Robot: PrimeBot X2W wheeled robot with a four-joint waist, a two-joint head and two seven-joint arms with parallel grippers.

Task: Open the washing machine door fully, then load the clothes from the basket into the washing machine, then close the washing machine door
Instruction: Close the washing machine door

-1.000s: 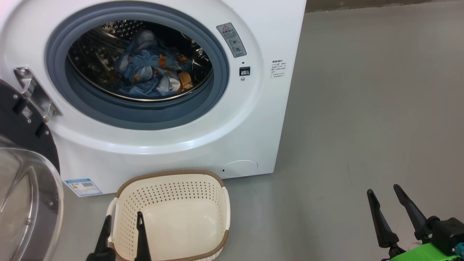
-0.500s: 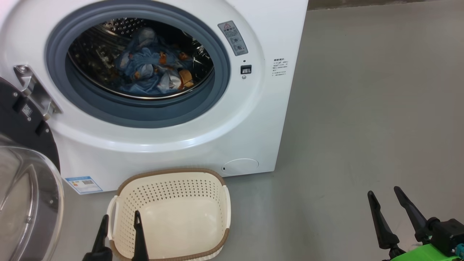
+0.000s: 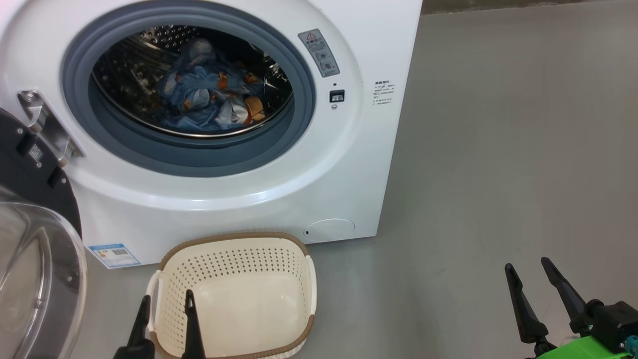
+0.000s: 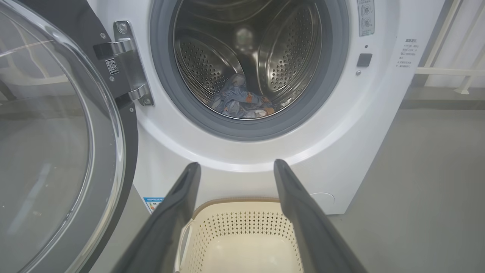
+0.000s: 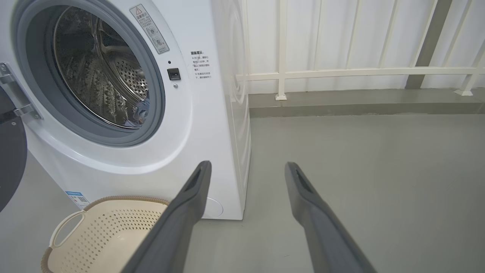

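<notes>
The white washing machine [image 3: 349, 164] stands with its door [image 3: 35, 249] swung open to the left, black ring and clear bowl showing [image 4: 57, 144]. Light-blue printed clothes [image 3: 209, 97] lie inside the steel drum [image 4: 242, 102]. On the floor in front sits the cream basket [image 3: 234, 294], nothing in it, also seen at the basket [image 5: 102, 235]. My left gripper [image 3: 167, 299] is open, low over the basket's near left corner, nothing between its fingers. My right gripper [image 3: 528, 267] is open above bare floor at the lower right, far from the machine.
Grey floor [image 3: 498, 149] spreads to the right of the machine. A white railing [image 5: 360, 70] runs along the wall behind. A blue label sticker [image 3: 113, 255] is on the machine's lower left front.
The left gripper has stayed in place; the view itself shifted a little. Clothes, basket and door stay as they were.
</notes>
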